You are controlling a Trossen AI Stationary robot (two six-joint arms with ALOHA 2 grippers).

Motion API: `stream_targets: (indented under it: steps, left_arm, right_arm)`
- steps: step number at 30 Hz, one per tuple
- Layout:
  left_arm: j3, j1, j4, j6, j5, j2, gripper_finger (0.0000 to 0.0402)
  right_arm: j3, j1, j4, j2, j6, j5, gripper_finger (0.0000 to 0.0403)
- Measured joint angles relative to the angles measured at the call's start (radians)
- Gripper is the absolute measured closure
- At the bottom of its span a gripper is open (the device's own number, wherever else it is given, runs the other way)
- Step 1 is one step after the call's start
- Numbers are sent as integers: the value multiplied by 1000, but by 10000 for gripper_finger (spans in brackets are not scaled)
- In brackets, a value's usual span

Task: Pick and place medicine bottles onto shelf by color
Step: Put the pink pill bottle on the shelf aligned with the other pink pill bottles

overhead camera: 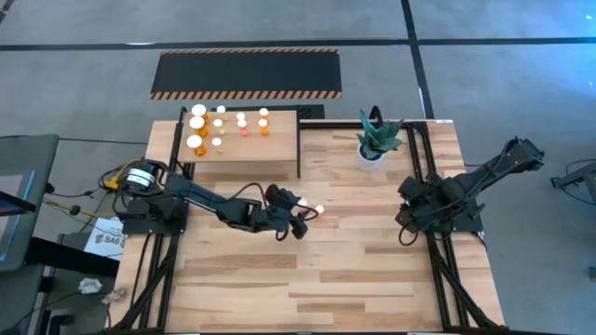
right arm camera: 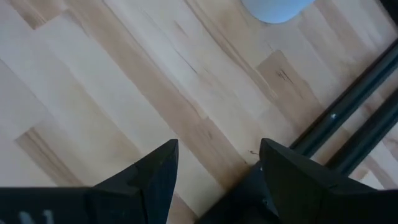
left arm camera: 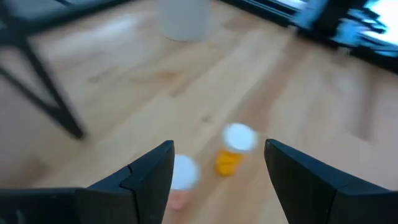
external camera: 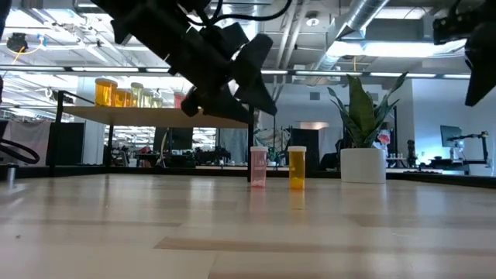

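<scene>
Looking straight down, the wooden surface [overhead camera: 372, 279] is seen with the shelf [overhead camera: 244, 149] at its far left corner, carrying a cluster of white-capped medicine bottles [overhead camera: 220, 127], orange and yellowish, with one reddish among them. The left claw [overhead camera: 300, 216] is stretched toward the middle of the surface, just beside two loose bottles [overhead camera: 312, 207] whose white caps show near its tip. The right claw [overhead camera: 408, 228] is parked near the right edge, and a potted plant [overhead camera: 374, 141] is seen at the far edge, to the right of the shelf.

From surface height, a pink bottle [external camera: 258, 166] and an orange bottle [external camera: 297, 167] are seen standing upright, near each other but apart. The left claw [external camera: 252, 74] is held in the air above them, touching neither.

In the left wrist view, the left claw [left arm camera: 217, 168] is spread wide and empty, with the orange bottle [left arm camera: 233, 148] between its fingers [left arm camera: 152, 174] and the pink bottle [left arm camera: 181, 180] close to one finger, both below it.

In the right wrist view, the right claw [right arm camera: 217, 165] is spread apart over bare wood, holding nothing.
</scene>
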Motion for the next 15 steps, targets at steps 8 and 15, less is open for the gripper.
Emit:
stream_targets:
  steps: [8,15]
  left_arm:
    - [0,15,-81,81,7,0,164]
    - [-1,21,-87,154,12,0,164]
  right_arm:
    - [-27,-1,17,-23,-11,13,154]
    - [-27,-1,26,-23,-8,33,154]
